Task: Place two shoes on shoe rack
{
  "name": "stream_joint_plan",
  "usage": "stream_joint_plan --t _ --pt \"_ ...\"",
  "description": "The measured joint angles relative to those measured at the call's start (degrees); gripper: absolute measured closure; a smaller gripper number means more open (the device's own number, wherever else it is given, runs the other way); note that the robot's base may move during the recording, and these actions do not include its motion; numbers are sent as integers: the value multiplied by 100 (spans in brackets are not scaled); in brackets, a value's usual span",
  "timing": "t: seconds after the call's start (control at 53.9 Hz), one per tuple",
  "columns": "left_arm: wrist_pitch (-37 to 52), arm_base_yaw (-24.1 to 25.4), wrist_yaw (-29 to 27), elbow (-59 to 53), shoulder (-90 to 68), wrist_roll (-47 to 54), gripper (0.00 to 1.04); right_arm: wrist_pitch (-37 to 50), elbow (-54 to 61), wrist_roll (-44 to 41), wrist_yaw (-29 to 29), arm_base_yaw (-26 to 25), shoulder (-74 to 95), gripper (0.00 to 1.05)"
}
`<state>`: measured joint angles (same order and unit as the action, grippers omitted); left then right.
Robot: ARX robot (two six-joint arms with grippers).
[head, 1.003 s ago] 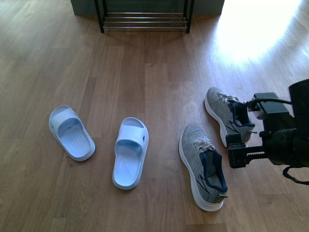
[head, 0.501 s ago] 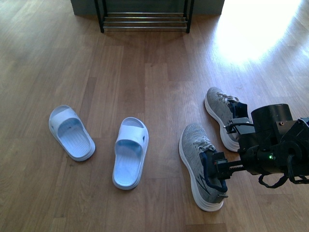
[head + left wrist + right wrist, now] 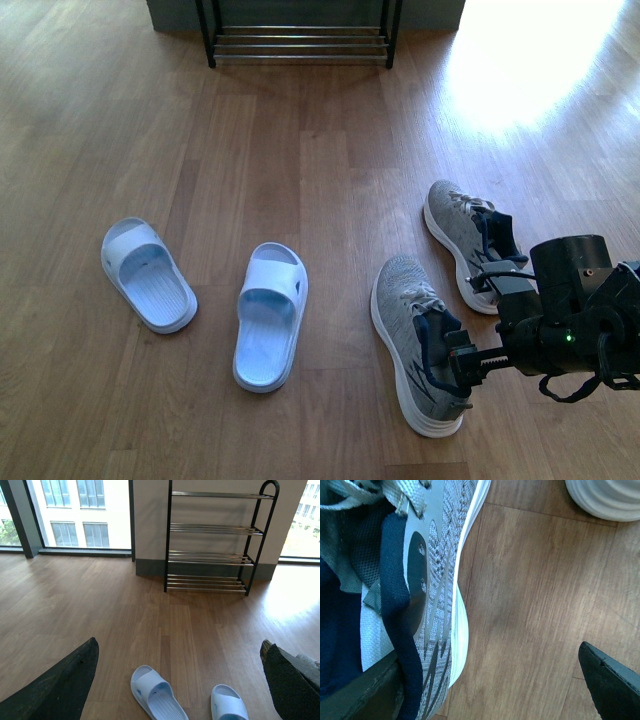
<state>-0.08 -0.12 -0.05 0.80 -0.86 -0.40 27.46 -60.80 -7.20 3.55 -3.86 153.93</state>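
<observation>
Two grey sneakers lie on the wood floor at the right, the near sneaker (image 3: 415,340) and the far sneaker (image 3: 462,232). My right gripper (image 3: 458,365) is open at the near sneaker's heel. Its wrist view shows that sneaker's knit side and navy collar (image 3: 400,630) against one finger, with the other finger (image 3: 610,685) out over bare floor. Two pale blue slides (image 3: 148,275) (image 3: 270,315) rest to the left. The shoe rack (image 3: 300,42) stands at the far edge. My left gripper (image 3: 177,690) hangs open above the slides (image 3: 155,697) (image 3: 227,706), facing the rack (image 3: 210,530).
A grey wall base (image 3: 175,12) runs behind the rack. Tall windows (image 3: 75,510) fill the wall beside it. A bright sun patch (image 3: 530,60) lies on the floor at the far right. Open wood floor (image 3: 300,160) stretches between the shoes and the rack.
My right arm has come almost straight down to the near sneaker's heel. The shoes have not moved.
</observation>
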Motion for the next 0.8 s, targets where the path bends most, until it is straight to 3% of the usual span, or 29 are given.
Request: stream_joint_plan --t 0.297,0.631,0.724,0.798 --pt "0 0 0 0 0 0 9 -52 -177 87 540 -4 269 9" --pt "0 0 0 0 0 0 9 107 -474 378 570 17 575 9" --pt "0 0 0 0 0 0 9 133 -474 396 546 17 575 17" --pt "0 0 0 0 0 0 9 151 -474 396 551 20 575 32"
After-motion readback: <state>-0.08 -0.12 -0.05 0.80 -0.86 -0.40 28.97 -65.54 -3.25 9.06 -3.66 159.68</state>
